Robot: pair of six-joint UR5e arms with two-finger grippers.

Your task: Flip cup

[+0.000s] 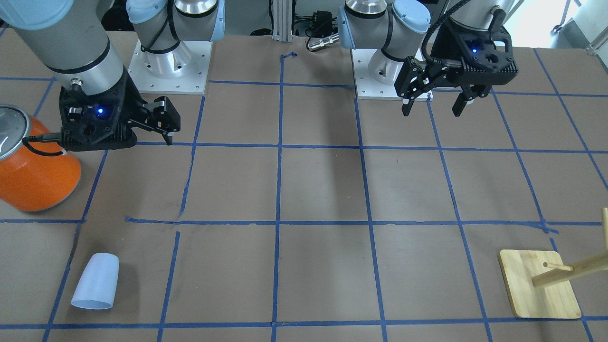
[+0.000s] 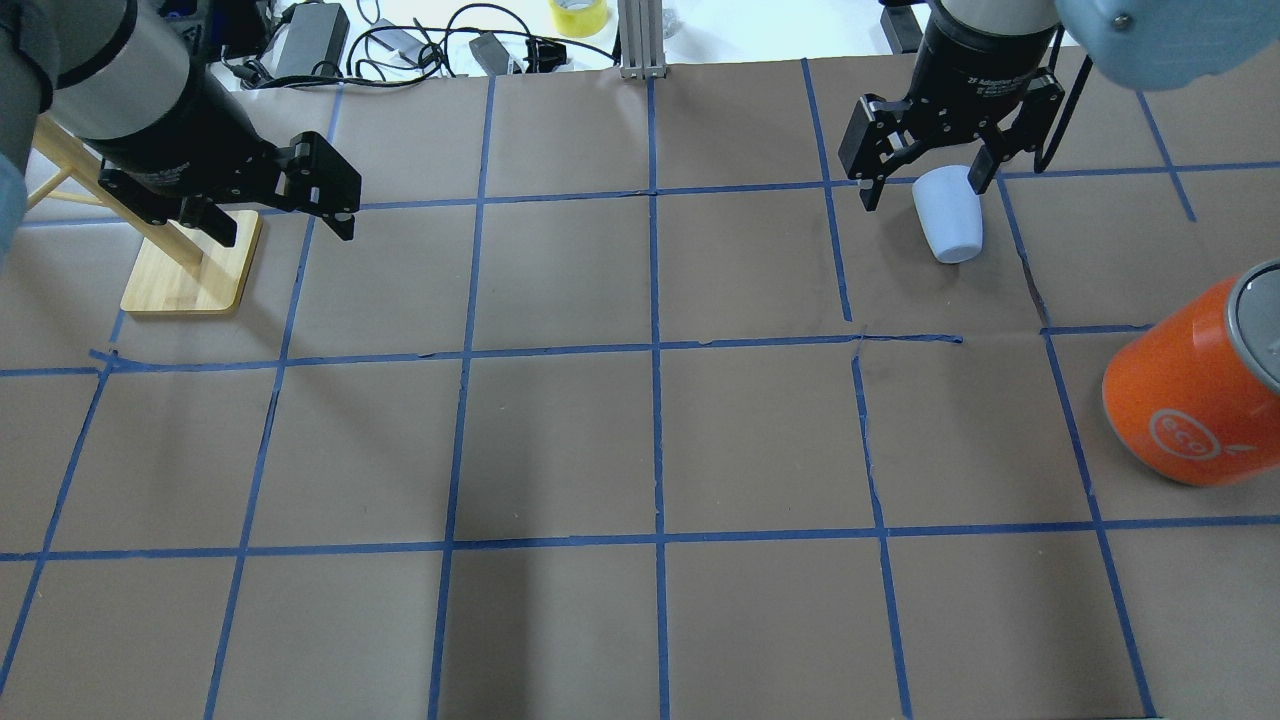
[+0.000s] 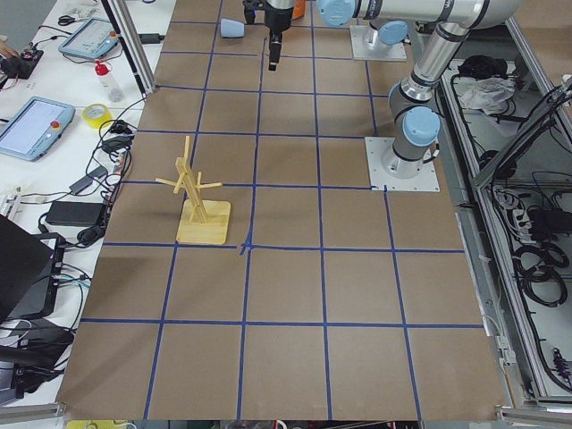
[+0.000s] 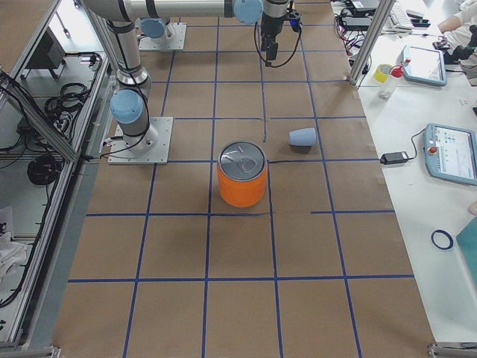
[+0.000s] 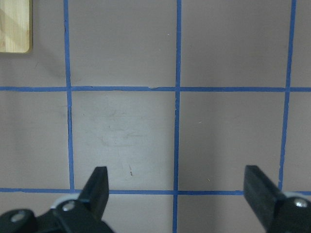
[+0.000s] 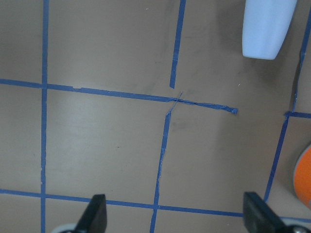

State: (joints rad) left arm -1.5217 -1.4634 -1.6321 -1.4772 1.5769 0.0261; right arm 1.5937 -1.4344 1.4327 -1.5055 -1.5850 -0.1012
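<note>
The cup (image 1: pixel 96 281) is pale blue-white and lies on its side on the brown table, base toward the robot, mouth away from it. It also shows in the overhead view (image 2: pixel 950 215) and at the top right of the right wrist view (image 6: pixel 268 29). My right gripper (image 1: pixel 164 130) is open and empty, held above the table on the robot's side of the cup and apart from it; its fingers (image 6: pixel 97 213) frame bare table. My left gripper (image 1: pixel 431 113) is open and empty, far across the table from the cup.
A large orange can (image 1: pixel 33 166) with a silver top stands between the right arm and the table's right end, near the cup. A wooden peg stand (image 1: pixel 539 289) on a square base sits on the left side (image 2: pixel 190 270). Blue tape lines grid the table.
</note>
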